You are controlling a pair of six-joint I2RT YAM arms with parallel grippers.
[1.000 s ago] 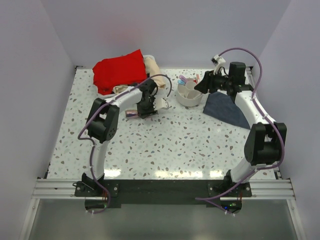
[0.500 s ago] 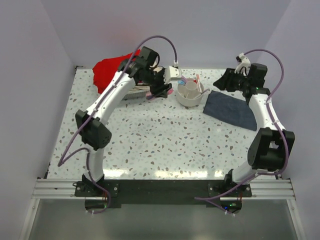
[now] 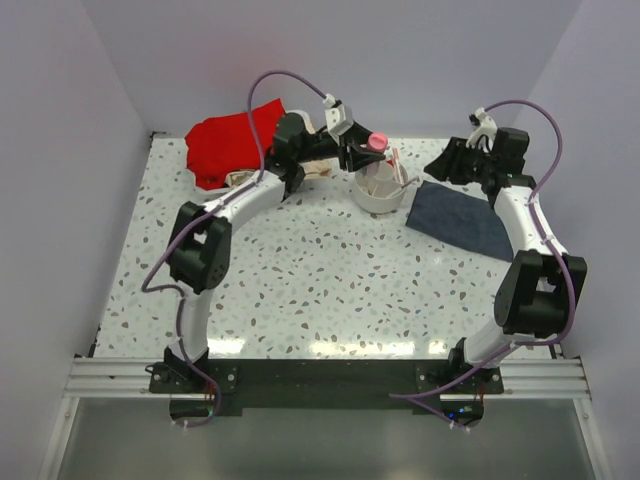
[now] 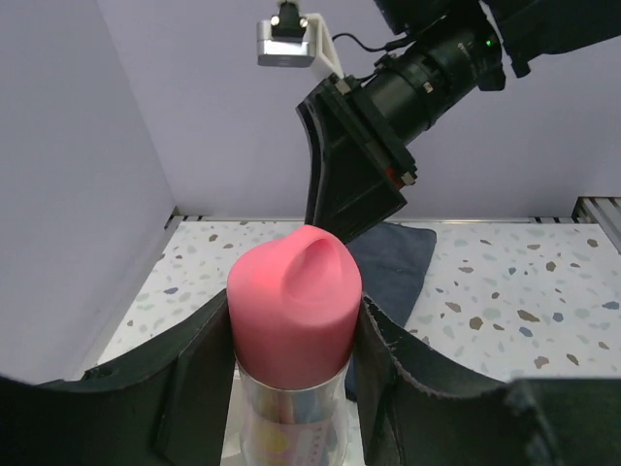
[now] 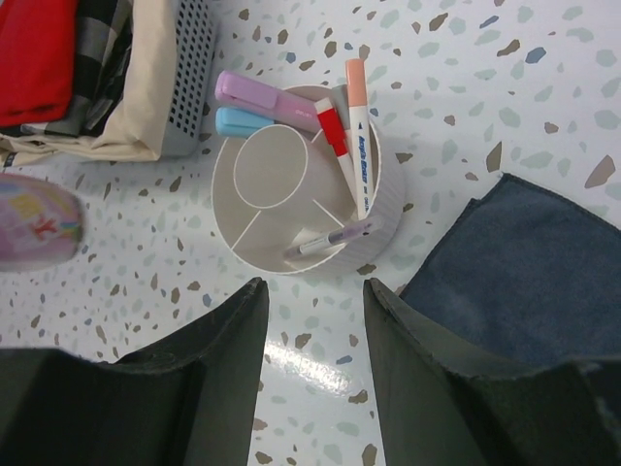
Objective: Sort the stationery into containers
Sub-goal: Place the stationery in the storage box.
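While the left pincer (image 4: 295, 335) was clenched on the pink-capped tube (image 4: 294, 301), it held the tube upright, raised off the counter (image 3: 330, 280) near the white organiser (image 3: 381, 203). The right pincer (image 5: 312, 299) stood released and empty. Pens (image 5: 357, 136) and markers (image 5: 258, 92) sat in the organiser's outer ring.

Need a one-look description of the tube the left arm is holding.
At the table's far side sits a white round organiser. In the air beside it, the left fingers grip a clear tube. Its fat, domed pink cap sets it apart from the thin pens and pastel markers in the organiser.
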